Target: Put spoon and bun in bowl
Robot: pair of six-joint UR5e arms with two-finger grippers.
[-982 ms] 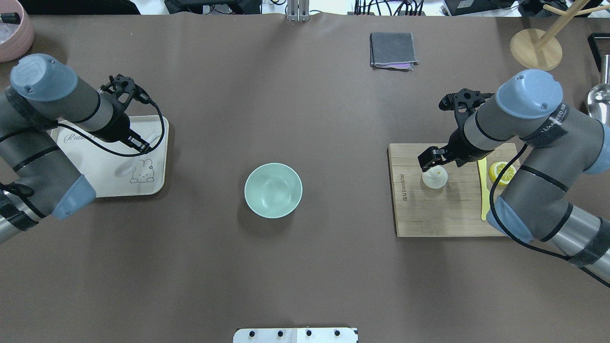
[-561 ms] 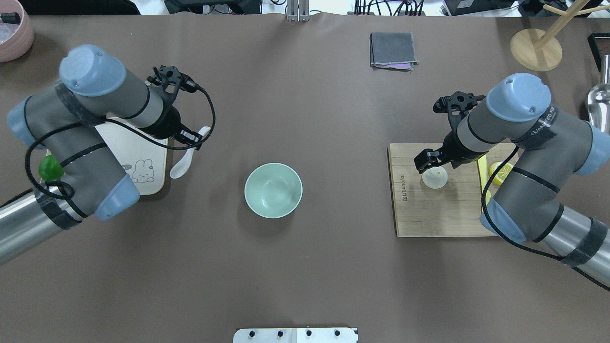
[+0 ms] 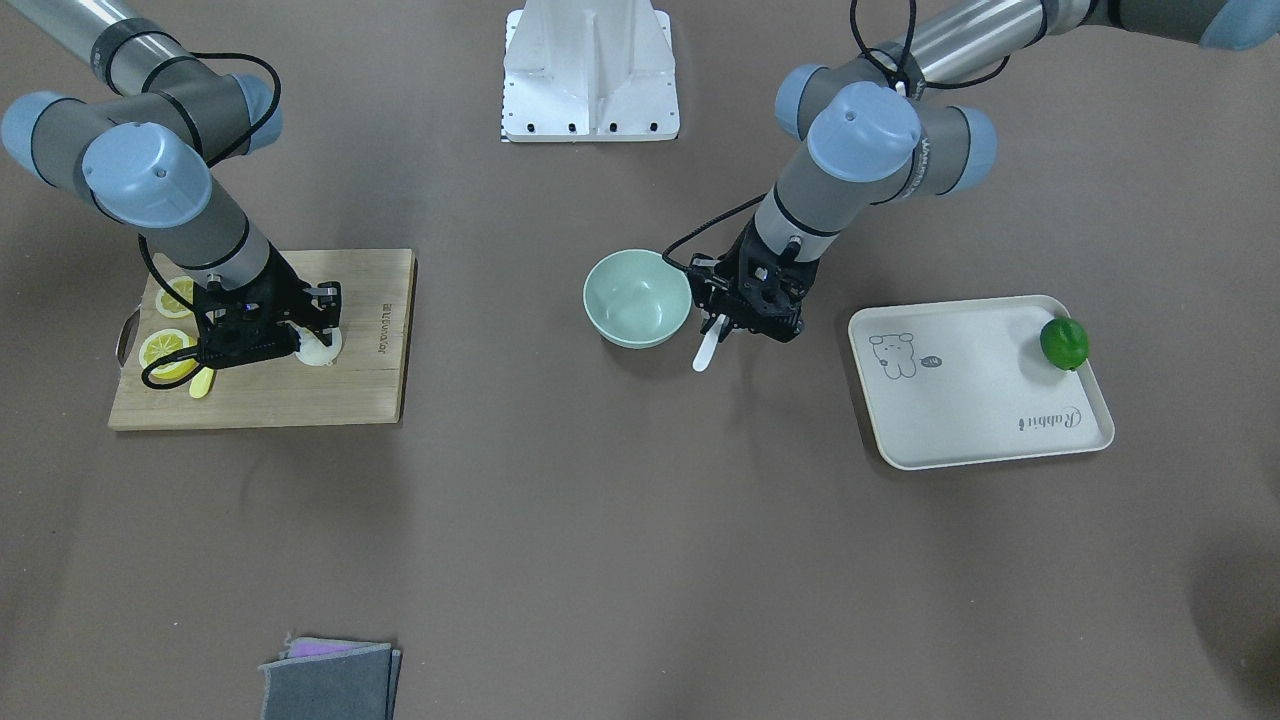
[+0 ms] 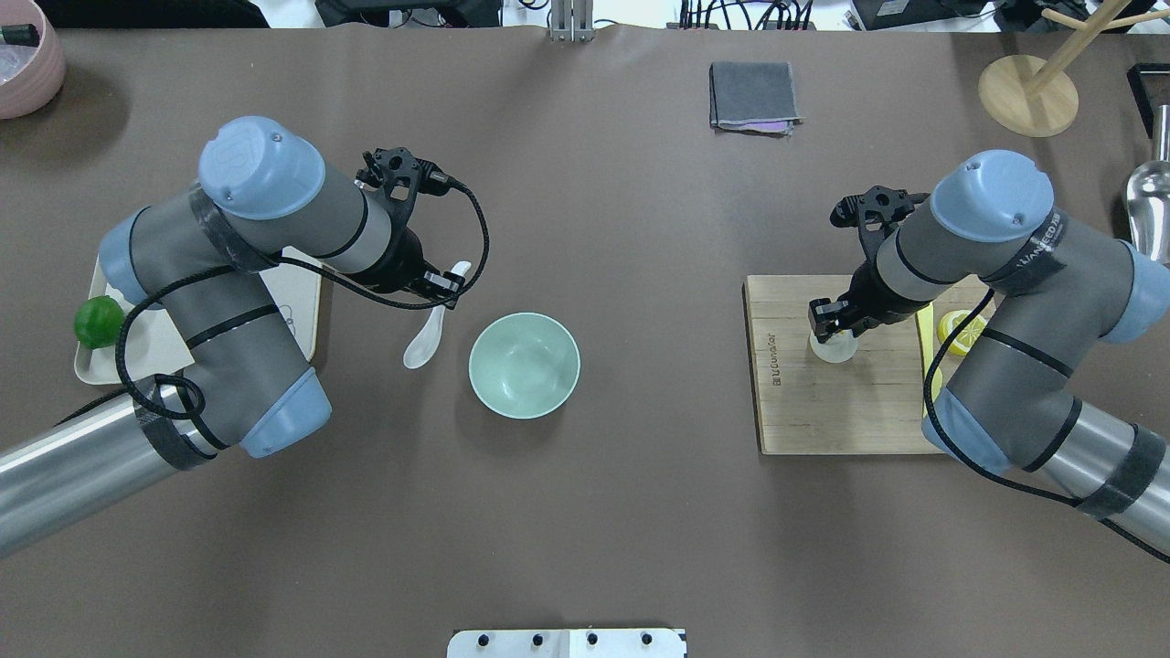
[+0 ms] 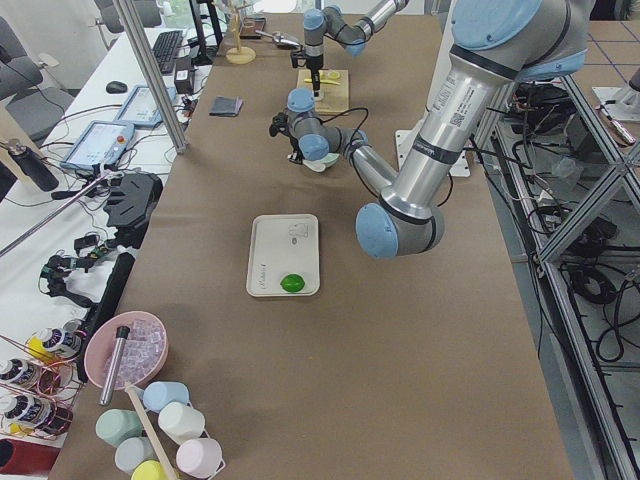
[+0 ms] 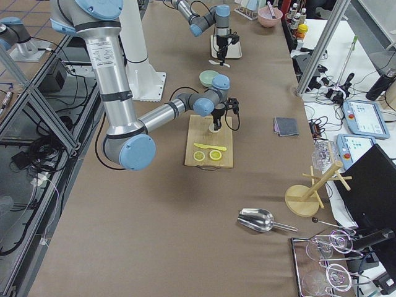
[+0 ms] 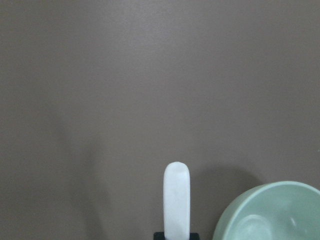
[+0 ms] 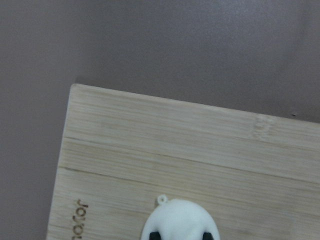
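- My left wrist view cuts off the small white plastic soup spoon (image 4: 422,345); only one slim rounded end shows there.
- My left gripper (image 4: 445,285) is clamped on the spoon's handle. The scoop hangs just beside the round pale mint-green bowl (image 4: 524,366), outside its rim.
- My right gripper (image 4: 827,327) half hides the small round white steamed bun (image 4: 834,350) on the wooden cutting board (image 4: 841,411). My fingers straddle the bun, but I cannot tell whether they are squeezing it.
- The cream tray (image 4: 303,311) holds a green lime (image 4: 98,322).

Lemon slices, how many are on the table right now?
2. Both lie on the wooden cutting board, at its outer end: one lemon slice nearer the robot's base, the second slice beside the yellow knife. The right arm overhangs that end, so another could be hidden.
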